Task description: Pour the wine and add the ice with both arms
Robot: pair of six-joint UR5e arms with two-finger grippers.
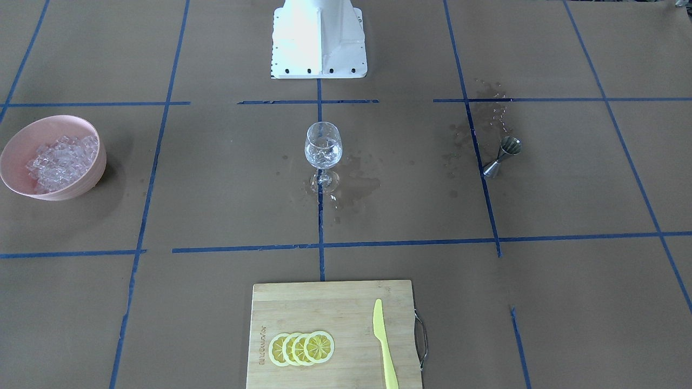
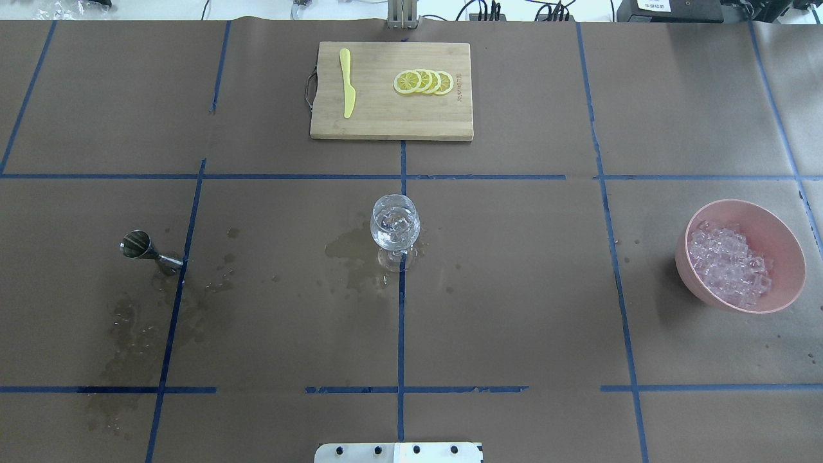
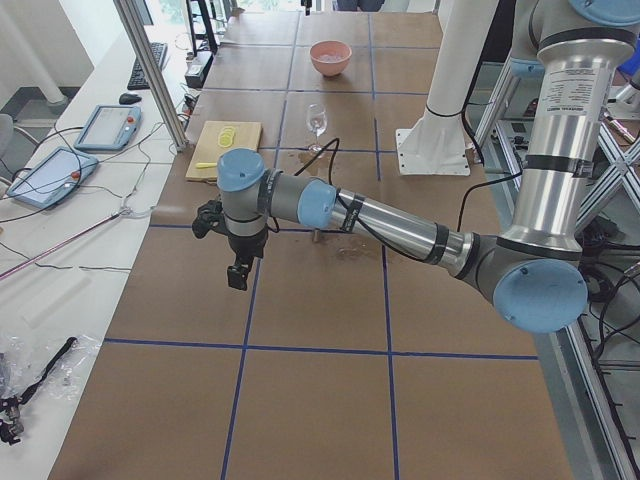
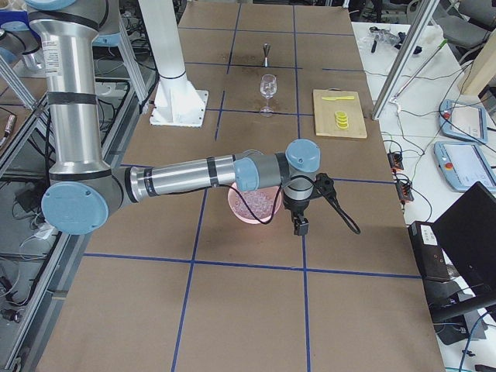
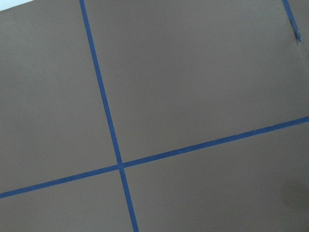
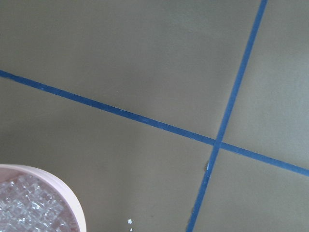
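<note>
Wine glass [image 2: 395,224] stands at table centre and appears to hold cubes and clear wine [image 1: 323,155] — both steps judged complete. Spare ice [image 2: 730,267] fills the pink bowl [image 2: 781,257]. Left gripper [image 3: 237,270] and right gripper [image 4: 299,223] hang near the table ends with nothing visibly held; their opening cannot be told. Cutting board [image 1: 324,308] stamp — illegible.
</note>
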